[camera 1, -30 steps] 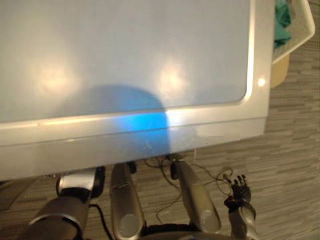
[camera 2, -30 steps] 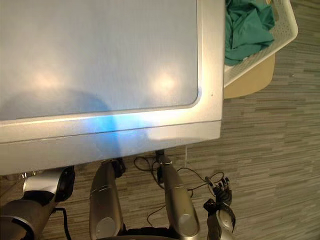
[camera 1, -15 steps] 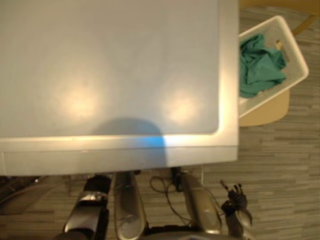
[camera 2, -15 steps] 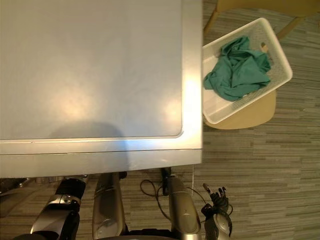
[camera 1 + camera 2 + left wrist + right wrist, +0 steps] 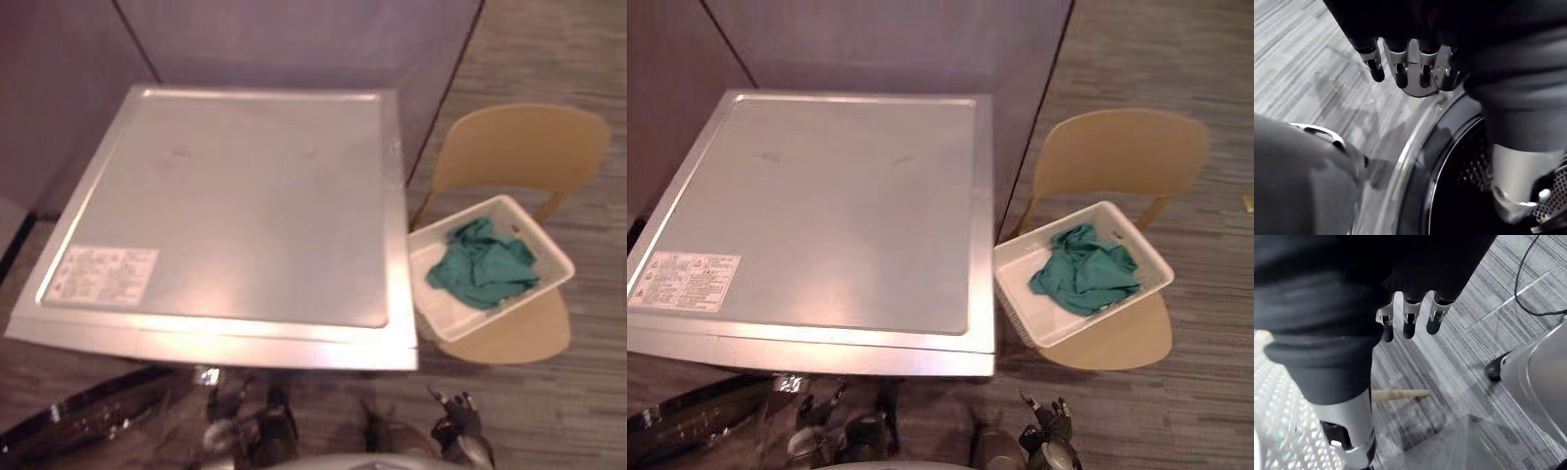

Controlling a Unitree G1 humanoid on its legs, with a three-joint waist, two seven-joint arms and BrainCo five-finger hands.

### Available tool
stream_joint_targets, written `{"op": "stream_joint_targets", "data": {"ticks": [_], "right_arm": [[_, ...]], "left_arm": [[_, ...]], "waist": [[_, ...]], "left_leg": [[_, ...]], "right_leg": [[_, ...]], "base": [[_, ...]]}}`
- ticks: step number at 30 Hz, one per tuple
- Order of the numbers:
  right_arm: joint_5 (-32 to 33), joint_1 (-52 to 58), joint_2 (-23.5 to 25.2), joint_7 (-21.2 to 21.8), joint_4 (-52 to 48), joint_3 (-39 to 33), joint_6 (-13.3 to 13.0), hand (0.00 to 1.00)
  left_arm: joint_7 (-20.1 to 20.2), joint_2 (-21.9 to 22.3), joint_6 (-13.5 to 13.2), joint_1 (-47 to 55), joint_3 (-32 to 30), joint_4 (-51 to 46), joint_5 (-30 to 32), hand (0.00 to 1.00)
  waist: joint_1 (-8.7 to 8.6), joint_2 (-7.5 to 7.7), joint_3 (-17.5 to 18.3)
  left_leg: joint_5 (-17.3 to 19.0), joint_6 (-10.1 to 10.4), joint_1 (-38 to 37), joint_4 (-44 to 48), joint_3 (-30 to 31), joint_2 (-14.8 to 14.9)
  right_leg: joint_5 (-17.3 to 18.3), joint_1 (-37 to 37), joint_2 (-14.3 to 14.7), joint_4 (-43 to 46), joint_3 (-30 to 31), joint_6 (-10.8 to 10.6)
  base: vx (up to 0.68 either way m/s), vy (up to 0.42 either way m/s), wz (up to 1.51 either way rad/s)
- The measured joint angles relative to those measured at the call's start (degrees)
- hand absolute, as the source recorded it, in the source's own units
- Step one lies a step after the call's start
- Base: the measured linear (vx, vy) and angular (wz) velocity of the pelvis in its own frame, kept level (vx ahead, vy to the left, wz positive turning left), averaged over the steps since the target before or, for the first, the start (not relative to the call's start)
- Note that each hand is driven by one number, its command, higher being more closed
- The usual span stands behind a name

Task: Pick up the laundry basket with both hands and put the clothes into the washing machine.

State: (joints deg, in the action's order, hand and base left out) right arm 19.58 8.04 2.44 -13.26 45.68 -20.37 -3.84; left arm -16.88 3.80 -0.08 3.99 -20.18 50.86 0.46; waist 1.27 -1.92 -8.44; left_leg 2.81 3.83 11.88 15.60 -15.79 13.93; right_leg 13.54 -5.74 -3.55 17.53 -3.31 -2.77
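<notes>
basket (image 5: 1019, 274) on chair (image 5: 1117, 147), perhaps against washer (image 5: 833, 206)

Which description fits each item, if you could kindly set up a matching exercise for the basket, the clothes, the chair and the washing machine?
1 laundry basket
2 clothes
3 chair
4 washing machine

A tan, under the basket
B green, in the basket
C silver, to the chair's left
D white, on the chair seat

Pairs: 1-D, 2-B, 3-A, 4-C

The white perforated laundry basket (image 5: 1015, 272) hides much of the seat of the tan chair (image 5: 1117, 147), and the white label (image 5: 683, 281) on the silver washing machine (image 5: 833, 196) is too small to read.
</notes>
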Motion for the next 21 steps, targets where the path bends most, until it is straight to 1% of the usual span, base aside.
{"op": "stream_joint_targets", "data": {"ticks": [1, 2, 4, 5, 6, 7, 8, 9, 10, 12, 14, 16, 18, 19, 20, 21], "right_arm": [[-0.1, -0.2, -0.2, 0.1, 1.5, -2.2, 0.7, 0.00], [-0.2, -0.2, -0.5, 0.5, 2.7, -3.5, 1.2, 0.00], [-1.5, -0.2, -1.0, 1.5, 4.0, -4.6, 2.0, 0.00], [-2.2, -0.2, -1.0, 2.2, 5.2, -4.6, 2.1, 0.00], [-2.3, -0.2, -1.0, 2.4, 5.8, -4.6, 2.2, 0.00], [-2.6, -0.2, -1.1, 2.5, 7.2, -4.6, 2.5, 0.00], [-3.3, -0.2, -1.1, 2.9, 8.1, -4.7, 2.7, 0.00], [-4.3, -0.2, -1.0, 3.6, 9.7, -5.4, 2.8, 0.00], [-4.6, -0.2, -0.8, 3.7, 10.3, -5.9, 3.0, 0.00], [-5.9, -0.3, -0.6, 3.7, 12.5, -6.6, 3.2, 0.00], [-6.7, -0.6, -0.7, 4.1, 13.2, -6.7, 3.2, 0.00], [-6.9, -1.2, -0.5, 4.6, 13.7, -6.4, 3.2, 0.00], [-6.9, -1.8, -0.4, 4.6, 13.7, -6.2, 3.2, 0.00], [-6.9, -2.3, -0.6, 4.6, 13.6, -6.3, 3.2, 0.00], [-6.9, -2.6, -0.8, 4.6, 13.5, -6.3, 3.2, 0.00], [-6.9, -2.8, -0.9, 4.6, 13.5, -6.5, 3.2, 0.00]], "left_arm": [[1.7, 0.3, 0.2, -0.4, -1.2, 2.2, -0.1, 0.00], [3.3, 0.4, 0.3, -0.4, -2.7, 3.4, 0.0, 0.00], [4.9, 0.4, 1.1, -0.4, -3.1, 4.5, 1.0, 0.00], [5.8, 0.3, 1.1, -0.5, -3.0, 5.4, 1.9, 0.00], [6.1, 0.2, 1.2, -0.5, -3.0, 5.8, 2.0, 0.00], [6.8, -0.6, 1.2, -0.4, -2.9, 6.1, 2.0, 0.00], [6.9, -0.7, 1.2, -0.5, -2.4, 6.3, 1.9, 0.00], [6.9, -0.8, 1.0, -0.8, -1.8, 6.7, 1.7, 0.00], [6.9, -1.2, 0.9, -0.8, -1.7, 6.9, 1.4, 0.00], [6.9, -2.1, 0.9, -1.3, -0.1, 8.2, 0.7, 0.00], [6.9, -2.5, 0.9, -1.3, 0.5, 8.2, -0.6, 0.00], [6.9, -3.2, 0.8, -1.6, 1.8, 8.1, -1.1, 0.00], [6.9, -3.3, 0.8, -2.1, 2.4, 7.7, -1.1, 0.00], [6.9, -3.1, 0.8, -2.5, 2.4, 7.5, -1.1, 0.00], [6.9, -2.8, 0.8, -2.4, 2.4, 7.5, -1.1, 0.00], [6.9, -2.8, 0.8, -3.0, 2.0, 7.5, -0.9, 0.00]], "waist": [[-0.28, -0.24, 0.5], [-0.27, -0.77, 0.9], [-0.30, -0.83, 1.8], [-0.30, -0.48, 2.4], [-0.32, -0.20, 3.2], [-0.33, 0.48, 4.2], [-0.38, 0.70, 4.9], [-0.41, 1.35, 5.5], [-0.39, 1.60, 5.8], [-0.42, 2.45, 6.0], [-0.46, 2.84, 5.8], [-0.48, 3.30, 5.0], [-0.68, 3.28, 4.2], [-0.60, 2.34, 3.3], [-0.74, 2.14, 3.2], [-0.82, 1.69, 2.7]], "left_leg": [[-1.1, 1.7, -1.4, -2.7, 0.1, 0.3], [-1.8, 2.8, -3.8, -5.8, -0.1, 0.3], [-2.9, 4.1, -6.9, -9.2, -0.5, -0.1], [-3.6, 4.3, -8.4, -10.7, -1.0, -0.4], [-3.9, 4.3, -8.8, -11.5, -1.2, -0.6], [-4.5, 4.0, -9.5, -12.6, -1.5, -1.2], [-4.8, 3.7, -10.1, -13.4, -1.5, -1.7], [-5.0, 3.4, -10.6, -13.9, -1.4, -2.4], [-5.1, 3.3, -10.8, -14.1, -1.4, -2.8], [-5.6, 2.7, -11.5, -14.8, -1.0, -4.0], [-5.8, 2.4, -11.6, -14.4, -0.7, -4.5], [-5.6, 2.2, -10.0, -11.2, 0.4, -4.5], [-5.0, 1.4, -6.9, -5.4, 1.4, -3.8], [-5.0, 1.4, -4.7, -1.5, 1.7, -2.7], [-4.1, 1.4, -4.5, -1.5, 2.2, -2.2], [-1.9, 1.1, -3.8, 1.1, 2.0, -1.6]], "right_leg": [[-0.1, 0.4, 0.6, 0.0, -0.9, 0.1], [-0.1, 1.2, 1.0, 0.2, -0.9, 0.1], [-0.1, 2.3, 1.3, 0.2, -0.8, 0.1], [-0.1, 2.7, 1.2, 0.2, -0.4, 0.1], [-0.1, 2.6, 1.2, 0.1, -0.1, 0.1], [-0.1, 2.8, 0.8, -0.1, 0.2, 0.1], [-0.1, 3.3, 0.5, -0.6, 0.2, 0.1], [-0.1, 3.8, 0.3, -1.4, 0.1, 0.0], [-0.1, 4.0, 0.0, -1.7, 0.2, 0.0], [-0.6, 5.4, -1.1, -2.9, 0.0, -0.5], [-1.0, 6.1, -1.6, -3.8, 0.0, -0.6], [-1.1, 6.7, -1.8, -3.6, -0.2, -0.6], [-1.2, 6.9, -1.8, -3.1, -1.5, -0.4], [-1.3, 6.8, -1.2, -2.0, -2.2, -0.2], [-1.3, 6.5, -1.3, -1.8, -3.1, 0.3], [-1.2, 6.3, -1.3, -1.4, -4.2, 0.5]], "base": [[0.05, -0.145, 0.23], [0.03, -0.115, 0.08], [0.00, -0.063, -0.16], [-0.02, -0.043, -0.20], [-0.01, -0.014, -0.15], [0.00, 0.010, -0.05], [-0.02, 0.029, 0.04], [-0.03, 0.023, 0.08], [-0.04, 0.067, 0.13], [-0.03, 0.093, 0.13], [-0.06, 0.067, 0.09], [-0.10, 0.027, 0.21], [-0.14, -0.027, 0.34], [-0.21, -0.056, 0.40], [-0.25, -0.023, 0.36], [-0.26, 0.038, 0.23]]}}
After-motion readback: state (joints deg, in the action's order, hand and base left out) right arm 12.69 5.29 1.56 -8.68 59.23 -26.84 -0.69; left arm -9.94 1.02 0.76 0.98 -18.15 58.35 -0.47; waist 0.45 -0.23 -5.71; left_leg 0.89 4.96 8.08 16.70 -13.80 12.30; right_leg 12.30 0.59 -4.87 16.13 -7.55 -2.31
